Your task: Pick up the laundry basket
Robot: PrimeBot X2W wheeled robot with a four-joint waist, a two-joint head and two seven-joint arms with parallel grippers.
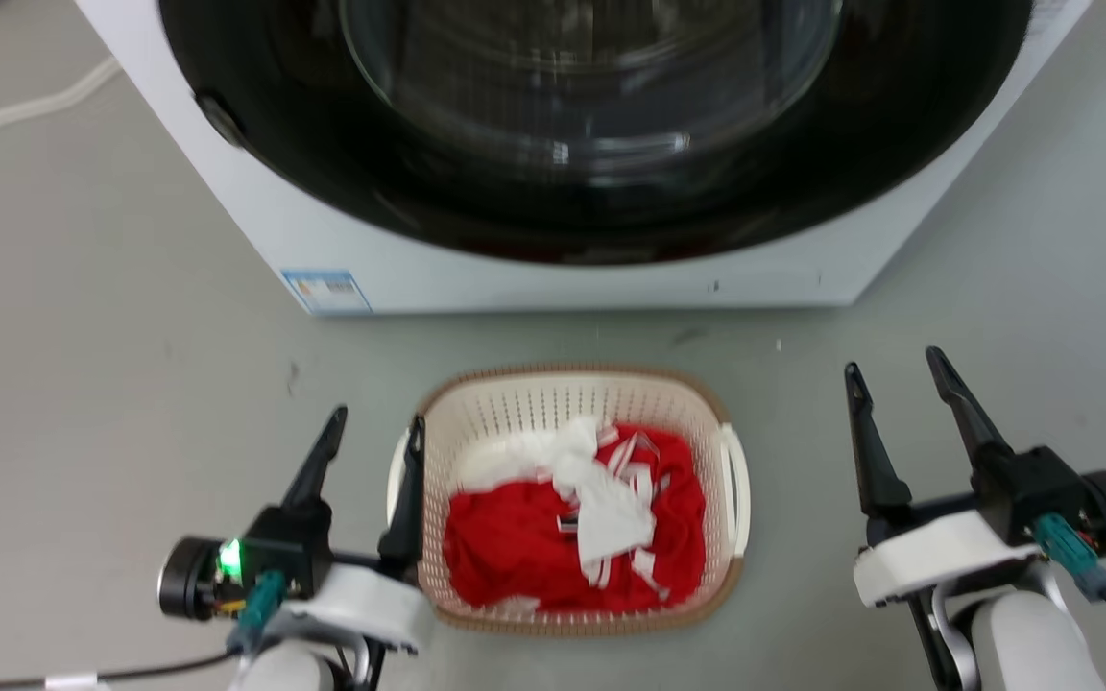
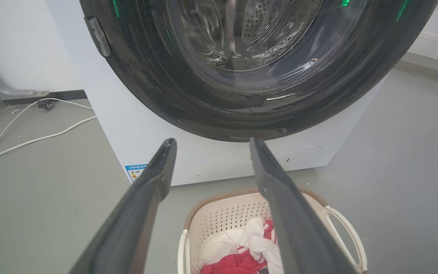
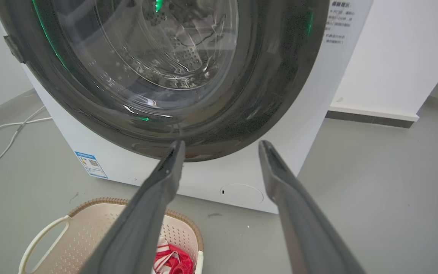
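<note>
**Laundry basket [image 1: 515, 408] on the floor [image 1: 131, 336], both end effectors spread open, holding nothing.**

The basket, full of red and white clothes [image 1: 515, 537], sits near the washing machine's [image 1: 563, 278] lower front edge, with a bare strip of floor between them. The left end effector [image 1: 378, 416] has its inner finger across the basket's left handle [image 1: 392, 480] (contact cannot be told). The right end effector [image 1: 892, 360] is well apart from the right handle [image 1: 735, 480], with open floor between. The top edge of the head view cuts off the machine's door.

Laundry basket [image 1: 553, 398] bottom under clothes [image 1: 515, 537]; washing machine [image 1: 534, 283] top beyond frame.
</note>
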